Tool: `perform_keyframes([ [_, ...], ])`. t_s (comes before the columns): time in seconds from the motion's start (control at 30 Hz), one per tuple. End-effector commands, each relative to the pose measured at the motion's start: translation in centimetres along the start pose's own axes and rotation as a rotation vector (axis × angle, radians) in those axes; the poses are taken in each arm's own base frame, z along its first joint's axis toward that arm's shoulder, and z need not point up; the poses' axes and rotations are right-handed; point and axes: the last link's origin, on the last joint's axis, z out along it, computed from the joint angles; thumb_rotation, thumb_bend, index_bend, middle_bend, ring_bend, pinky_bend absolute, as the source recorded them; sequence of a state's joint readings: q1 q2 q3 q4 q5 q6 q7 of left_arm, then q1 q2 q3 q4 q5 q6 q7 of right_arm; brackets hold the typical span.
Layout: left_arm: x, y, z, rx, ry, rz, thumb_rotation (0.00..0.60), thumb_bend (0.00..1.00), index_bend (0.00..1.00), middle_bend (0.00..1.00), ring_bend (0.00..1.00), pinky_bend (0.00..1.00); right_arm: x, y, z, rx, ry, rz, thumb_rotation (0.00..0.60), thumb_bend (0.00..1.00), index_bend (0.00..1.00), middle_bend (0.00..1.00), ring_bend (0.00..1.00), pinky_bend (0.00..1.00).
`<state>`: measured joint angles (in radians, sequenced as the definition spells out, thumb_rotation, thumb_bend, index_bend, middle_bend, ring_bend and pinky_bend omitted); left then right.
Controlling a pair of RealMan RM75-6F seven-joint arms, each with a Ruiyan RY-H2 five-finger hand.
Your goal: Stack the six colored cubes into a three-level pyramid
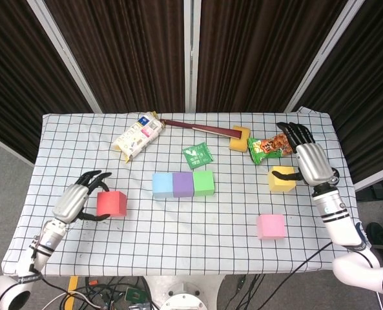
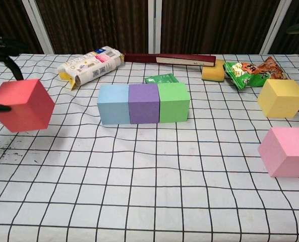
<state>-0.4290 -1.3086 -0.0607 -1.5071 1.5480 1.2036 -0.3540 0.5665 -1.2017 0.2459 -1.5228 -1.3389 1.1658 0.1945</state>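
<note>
Red cube (image 2: 22, 105) lifted, left hand (image 1: 75, 201) clearest overhead

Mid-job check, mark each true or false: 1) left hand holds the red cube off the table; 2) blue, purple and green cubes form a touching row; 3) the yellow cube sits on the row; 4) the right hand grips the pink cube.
1) The left hand holds the red cube off the table: true.
2) The blue cube, purple cube and green cube touch in a row: true.
3) False: the yellow cube rests on the checked tablecloth, apart.
4) False: the right hand is beside the yellow cube; the pink cube lies untouched.
</note>
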Motion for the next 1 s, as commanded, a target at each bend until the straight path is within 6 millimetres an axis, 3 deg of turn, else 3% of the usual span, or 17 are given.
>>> perform_keyframes([
  [0.03, 2.5, 2.4, 2.8, 0.006, 0.025, -0.063, 0.6, 0.16, 0.11, 0.45, 0.09, 0.1, 0.3, 0.7, -0.2, -0.029, 0.009, 0.005, 0.6, 0.0, 0.0, 0.08, 0.0, 0.0],
  [0.2, 2.8, 6.0, 6.3, -0.04, 0.005, -0.012, 0.6, 0.17, 0.11, 0.45, 0.09, 0.1, 0.8, 1.9, -0.7, -0.067, 0.024, 0.012, 0.6, 0.0, 0.0, 0.08, 0.0, 0.0],
  [0.47, -0.5, 9.5, 11.0, -0.065, -0.081, 0.055, 0.6, 0.17, 0.09, 0.45, 0.09, 0.1, 1.6, 2.9, -1.1, -0.097, 0.04, 0.017, 0.6, 0.0, 0.0, 0.08, 0.0, 0.0],
  [0.67, -1.9, 10.5, 12.8, -0.061, -0.105, 0.071, 0.6, 0.17, 0.09, 0.45, 0.09, 0.1, 1.9, 3.7, -1.5, -0.114, 0.047, 0.015, 0.6, 0.0, 0.0, 0.08, 0.0, 0.0],
  [1.0, -1.9, 10.6, 14.1, -0.036, -0.113, 0.091, 0.6, 0.17, 0.09, 0.44, 0.09, 0.1, 1.4, 4.7, -1.8, -0.13, 0.037, 0.029, 0.6, 0.0, 0.0, 0.08, 0.0, 0.0],
])
